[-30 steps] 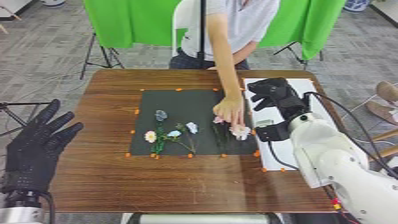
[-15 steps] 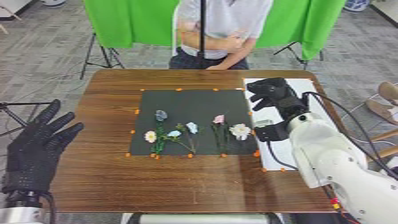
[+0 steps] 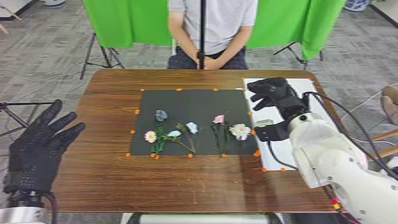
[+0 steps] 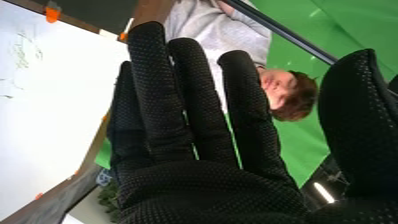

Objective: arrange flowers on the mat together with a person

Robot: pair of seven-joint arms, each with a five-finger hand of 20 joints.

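In the head view my left hand (image 3: 37, 150) is held off the table's left edge, fingers straight. My right hand (image 3: 274, 92) is over the white board at the right, and in the right wrist view the right hand (image 4: 209, 185) has straight fingers and holds nothing. On the dark mat (image 3: 191, 102) lie a grey-blue flower (image 3: 161, 115), a cream flower (image 3: 150, 136), light blue flowers (image 3: 192, 128), a pink flower (image 3: 218, 119) and a white flower (image 3: 240, 131). The person's hands (image 3: 209, 63) are together at the far table edge, away from the flowers.
The white board (image 3: 284, 160) lies right of the mat, under the right arm and a black cable. Orange markers (image 3: 223, 155) line the mat. Brown wooden table (image 3: 191, 187) surrounds it. A dark pole (image 3: 202, 30) stands upright in front of the person.
The person's hand has let go of the flowers at the mat's right side and drawn back to the far edge. The pink and white flowers lie uncovered. Both robot arms have stayed nearly still.
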